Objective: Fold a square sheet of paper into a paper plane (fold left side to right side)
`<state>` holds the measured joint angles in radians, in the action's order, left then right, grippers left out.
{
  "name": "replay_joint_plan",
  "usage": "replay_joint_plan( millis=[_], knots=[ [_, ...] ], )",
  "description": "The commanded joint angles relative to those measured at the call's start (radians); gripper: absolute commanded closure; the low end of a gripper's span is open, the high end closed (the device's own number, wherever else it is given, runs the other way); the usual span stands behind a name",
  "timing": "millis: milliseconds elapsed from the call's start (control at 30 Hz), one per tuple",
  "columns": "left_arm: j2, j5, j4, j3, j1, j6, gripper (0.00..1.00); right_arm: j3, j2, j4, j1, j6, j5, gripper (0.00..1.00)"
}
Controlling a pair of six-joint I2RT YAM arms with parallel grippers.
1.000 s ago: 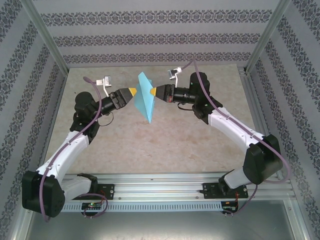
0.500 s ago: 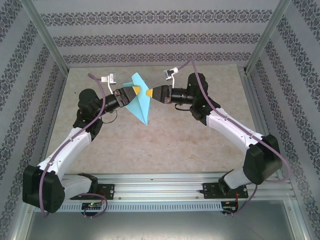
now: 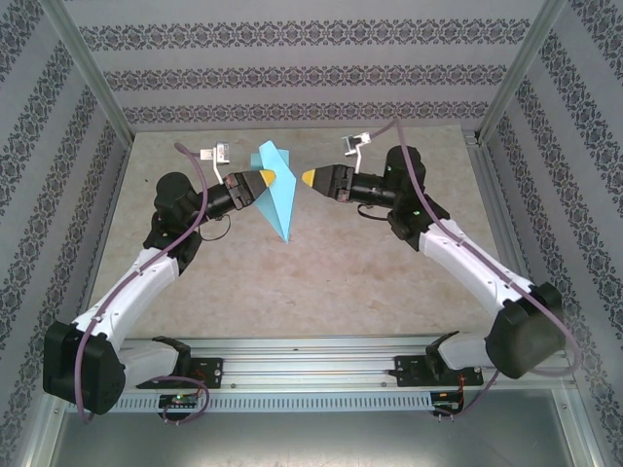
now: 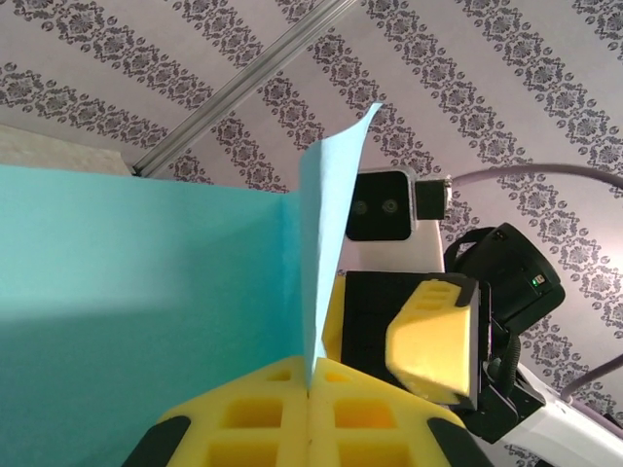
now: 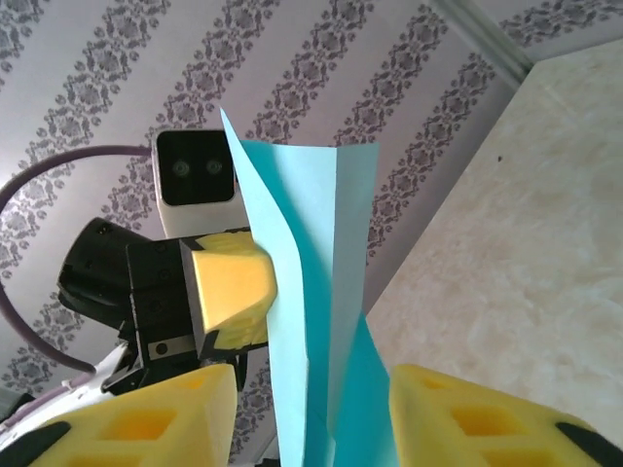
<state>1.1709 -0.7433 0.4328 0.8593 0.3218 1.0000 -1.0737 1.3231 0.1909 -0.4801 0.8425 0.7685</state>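
Right gripper (image 5: pixel 313 413): two yellow fingers (image 5: pixel 146 423) at the lower left and lower right corners, standing well apart. Turquoise paper (image 5: pixel 326 253) rises from bottom centre to upper centre, creased lengthwise with a layered flap. Left gripper (image 5: pixel 255 290), centre left, is pinched on the paper's left face. A white camera box (image 5: pixel 195 180) sits above it and a purple cable (image 5: pixel 39 185) loops at the left edge. Beige table (image 5: pixel 526 243) at right; striped wallpaper (image 5: pixel 97 68) behind.
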Motion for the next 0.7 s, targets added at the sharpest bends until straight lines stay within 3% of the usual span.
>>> replay_joint_plan(
  millis=[0, 133, 333, 500, 667],
  knots=[
    [-0.005, 0.034, 0.013, 0.043, 0.017, 0.005, 0.97, 0.079, -0.101, -0.008, 0.010, -0.052, -0.086, 0.40],
    [0.008, 0.063, 0.057, 0.050, 0.026, 0.062, 0.97, 0.152, -0.131, 0.058, -0.067, -0.063, -0.112, 0.22],
    [0.025, 0.088, 0.116, 0.057, 0.033, 0.126, 0.97, 0.178, -0.088, 0.114, -0.149, -0.054, -0.153, 0.14],
    [0.027, 0.090, 0.122, 0.058, 0.040, 0.132, 0.97, 0.163, -0.033, 0.153, -0.183, -0.022, -0.141, 0.18],
    [0.033, 0.091, 0.123, 0.057, 0.044, 0.133, 0.98, 0.153, 0.006, 0.224, -0.189, 0.038, -0.114, 0.37]
  ],
)
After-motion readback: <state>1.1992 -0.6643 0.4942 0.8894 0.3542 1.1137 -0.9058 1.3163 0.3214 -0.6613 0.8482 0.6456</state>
